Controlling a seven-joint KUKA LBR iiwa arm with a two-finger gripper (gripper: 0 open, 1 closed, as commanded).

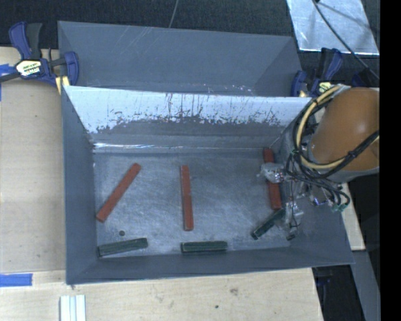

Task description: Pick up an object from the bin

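Grey metal bin [77, 199]; pincer [291, 226], grip unclear, beside dark green stick [267, 225].

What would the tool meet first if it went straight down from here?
Probably the tilted dark green stick by the right wall, or the bin floor beside it; depth is unclear. The tool hangs at the stick's upper end.

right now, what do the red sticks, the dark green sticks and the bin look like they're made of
Red sticks: matte, even colour, straight flat edges; probably painted wood or plastic, cannot tell which. Dark green sticks: same bar shape, dull finish, likely the same material. Bin: grey sheet metal, with folded corners and scuffed, scratched floor and rear wall.
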